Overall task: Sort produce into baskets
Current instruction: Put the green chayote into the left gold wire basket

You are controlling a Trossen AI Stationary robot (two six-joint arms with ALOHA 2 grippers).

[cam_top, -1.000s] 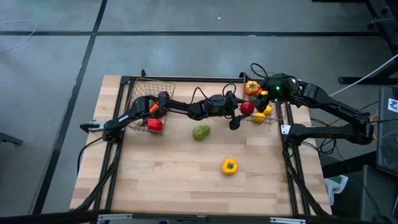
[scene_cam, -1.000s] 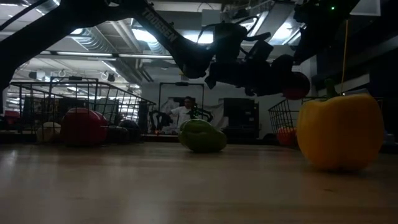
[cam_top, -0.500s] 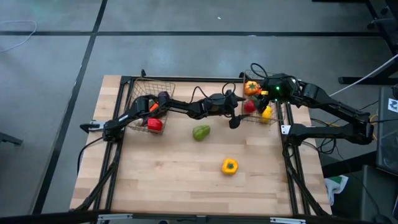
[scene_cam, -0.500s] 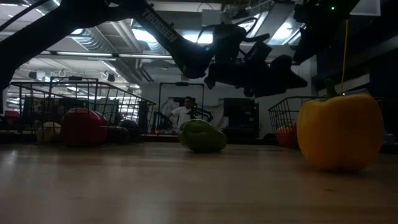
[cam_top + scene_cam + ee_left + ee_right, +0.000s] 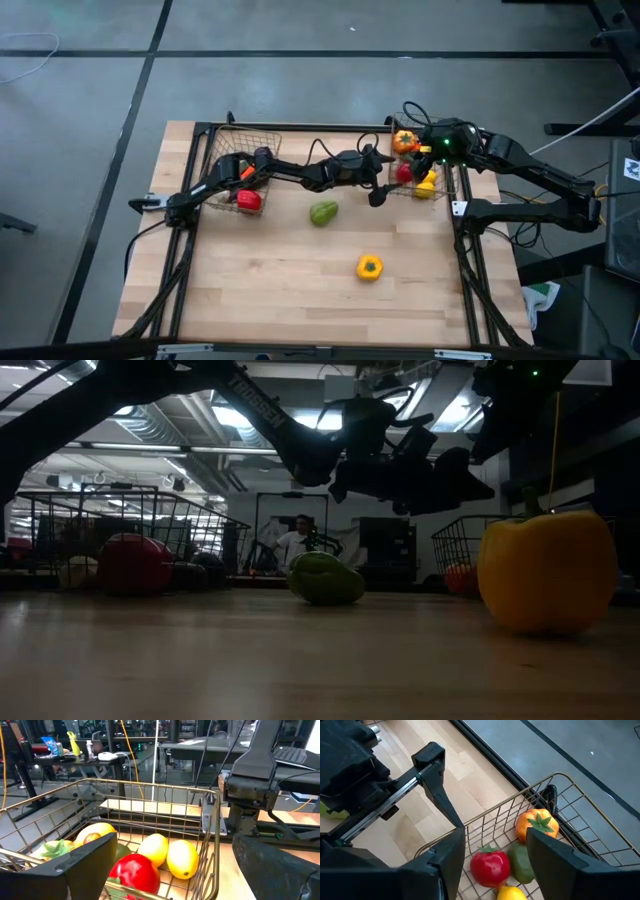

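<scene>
The fingers of the left gripper [image 5: 378,190] stand wide apart and empty, just beside the near rim of the right basket [image 5: 441,192], as the left wrist view shows with one finger [image 5: 75,865] at each side of the frame. Below and between them, inside that basket, lies a red pepper [image 5: 134,872] next to two lemons [image 5: 182,858]. The right gripper [image 5: 492,855] hangs over the same basket, its fingers also spread with nothing between them.

My judgement is that a drop-off into the right basket is just finished and the step in hand is to go for the next piece. Two pieces lie loose on the table [image 5: 270,290]: a green one [image 5: 323,212] near the middle and a yellow pepper [image 5: 369,266] nearer the front. The green one is closer to the left gripper, so the next move probably calls for pulling back from the basket rim, swinging over that piece and lowering with the fingers kept wide. The left basket [image 5: 228,150] already holds a red piece [image 5: 248,200] among others.

The table is pale wood planking in a dark metal frame, on a grey floor. The low view looks into a dim room with ceiling lights, where a person [image 5: 297,540] stands far behind the table.
</scene>
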